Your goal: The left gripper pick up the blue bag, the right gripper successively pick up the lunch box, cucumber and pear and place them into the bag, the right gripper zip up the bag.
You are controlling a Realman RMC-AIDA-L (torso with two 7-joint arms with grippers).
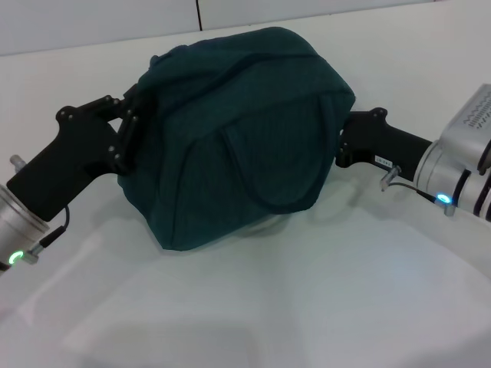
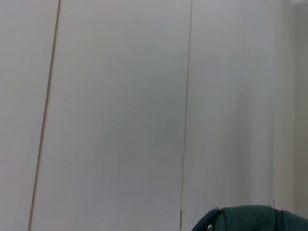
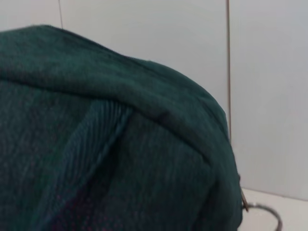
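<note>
I have the bag (image 1: pixel 238 134) on the white table (image 1: pixel 307 307), bulging and apparently closed over, no lunch box, cucumber or pear in sight, so I judge I'm at the zip-up stage or just finished. My left gripper (image 1: pixel 126 126) is pressed into the bag's left end, seemingly clamped on fabric. My right gripper (image 1: pixel 345 146) is at the bag's right end, fingers hidden; I can't tell their state. The ring pull (image 3: pixel 262 214) shows near that end. Next I'd check the zipper is fully run.
</note>
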